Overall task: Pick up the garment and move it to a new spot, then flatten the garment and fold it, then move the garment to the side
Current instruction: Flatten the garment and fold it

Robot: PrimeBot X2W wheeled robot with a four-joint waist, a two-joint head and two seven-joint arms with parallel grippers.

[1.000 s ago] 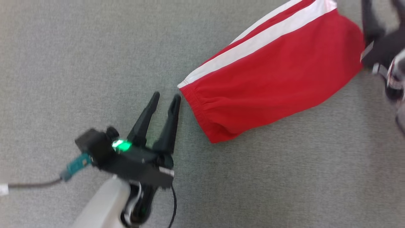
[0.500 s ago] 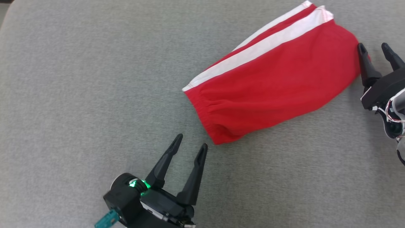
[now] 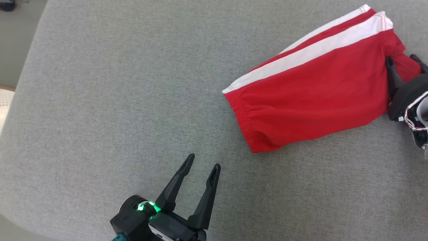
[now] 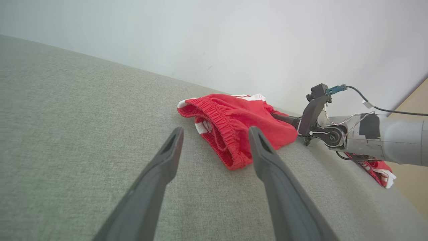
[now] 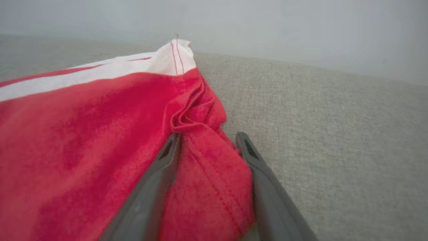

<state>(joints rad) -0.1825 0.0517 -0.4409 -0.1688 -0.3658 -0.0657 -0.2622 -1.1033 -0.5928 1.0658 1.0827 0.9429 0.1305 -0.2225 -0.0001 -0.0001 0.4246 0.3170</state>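
The garment (image 3: 314, 97) is a pair of red shorts with white side stripes, lying flat on the grey cushion (image 3: 117, 100) at the upper right. My right gripper (image 3: 401, 58) sits at its far right corner. In the right wrist view its jaws (image 5: 207, 134) stand wide, one on each side of a bunched red fold of the garment (image 5: 83, 134). My left gripper (image 3: 204, 160) is open near the bottom edge, apart from the elastic waistband. The left wrist view has that gripper (image 4: 215, 130) pointing at the garment (image 4: 234, 124), nothing between its fingers.
The cushion's rounded edge (image 3: 23, 77) runs down the left, with floor beyond. A pale wall (image 4: 234, 40) stands behind the cushion. A piece of red and white cloth (image 4: 379, 169) lies beyond my right forearm (image 4: 394, 140) near the cushion's right edge.
The head camera has shifted. My left gripper has opened and drawn back from the waistband. My right gripper has slid onto the garment's far corner, bunching the fabric between its fingers.
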